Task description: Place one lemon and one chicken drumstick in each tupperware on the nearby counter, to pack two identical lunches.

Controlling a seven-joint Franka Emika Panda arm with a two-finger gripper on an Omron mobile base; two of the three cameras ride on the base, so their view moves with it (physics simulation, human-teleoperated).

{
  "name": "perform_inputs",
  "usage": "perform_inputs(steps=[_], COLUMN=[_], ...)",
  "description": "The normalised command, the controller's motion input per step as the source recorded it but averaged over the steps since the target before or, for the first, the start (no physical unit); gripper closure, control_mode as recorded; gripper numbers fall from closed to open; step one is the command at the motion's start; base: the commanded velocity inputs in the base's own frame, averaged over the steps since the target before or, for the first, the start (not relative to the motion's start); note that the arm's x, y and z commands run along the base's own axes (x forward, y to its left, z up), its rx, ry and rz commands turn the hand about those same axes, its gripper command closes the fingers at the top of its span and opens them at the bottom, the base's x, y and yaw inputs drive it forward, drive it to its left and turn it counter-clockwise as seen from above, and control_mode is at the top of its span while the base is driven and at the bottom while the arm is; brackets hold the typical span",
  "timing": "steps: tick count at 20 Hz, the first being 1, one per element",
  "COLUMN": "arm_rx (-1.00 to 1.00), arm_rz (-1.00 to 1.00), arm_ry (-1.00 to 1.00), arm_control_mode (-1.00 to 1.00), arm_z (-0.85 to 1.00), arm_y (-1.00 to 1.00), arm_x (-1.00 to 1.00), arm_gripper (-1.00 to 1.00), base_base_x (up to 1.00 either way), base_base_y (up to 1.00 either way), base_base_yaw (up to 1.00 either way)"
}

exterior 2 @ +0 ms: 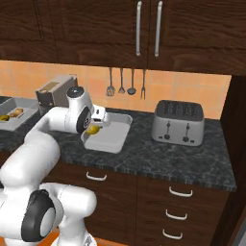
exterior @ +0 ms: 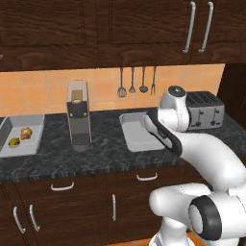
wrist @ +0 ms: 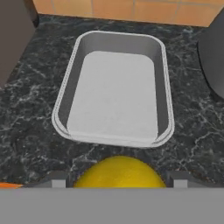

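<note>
- The fingers [wrist: 117, 181] are gripping a lemon [wrist: 119, 172], its yellow top bulging between the two dark tips; in the right base view the lemon [exterior 2: 93, 129] is hanging at the hand, over the near edge of a tray.
- The empty tray [wrist: 114, 89] is lying just ahead of the fingers and below them, its long side running away from them, probably so the fruit can be dropped straight onto its bare floor.
- The table [wrist: 30, 127] is showing dark and speckled on every side of that tray; the lemon is not touching tray or table.
- The far tray [exterior: 34, 140] is sitting well off to the fingers' left, beyond the coffee machine [exterior: 78, 115]; it is already holding a lemon [exterior: 14, 142] and a drumstick [exterior: 26, 132], so that lunch looks packed.
- Judging from this, the near tray is getting its first item, and a drumstick would remain to be fetched for it.
- The toaster [exterior 2: 178, 122] is standing to the fingers' right, apart from the tray, leaving the approach open.
- Utensils [exterior 2: 126, 81] are hanging on the wall past the tray, well apart from the hand.
- No brand, label or writing is readable on the trays, toaster or machine.
</note>
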Motion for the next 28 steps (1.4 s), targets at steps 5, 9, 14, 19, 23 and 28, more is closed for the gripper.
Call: perform_inputs(steps=[5, 9, 14, 19, 23, 28], arm_rx=[-0.01, -0.01, 0.00, -0.03, -0.03, 0.00], arm_rz=[0.00, 0.00, 0.00, 0.00, 0.00, 0.00], arm_ry=[0.05, 0.00, 0.00, -0.04, -0.07, -0.05], arm_control_mode=[-1.00, -1.00, -1.00, -1.00, -1.00, -1.00], arm_z=[-0.41, -0.41, -0.46, -0.30, -0.16, -0.02], arm_y=[0.00, 0.00, 0.00, 0.00, 0.00, 0.00], arm_x=[0.91, 0.66, 0.33, 0.40, 0.43, 0.48], arm_gripper=[1.00, 1.00, 1.00, 1.00, 1.00, -1.00], base_base_x=[0.00, 0.00, 0.00, 0.00, 0.00, 0.00], base_base_y=[0.00, 0.00, 0.00, 0.00, 0.00, 0.00], base_base_yaw=[0.00, 0.00, 0.00, 0.00, 0.00, 0.00])
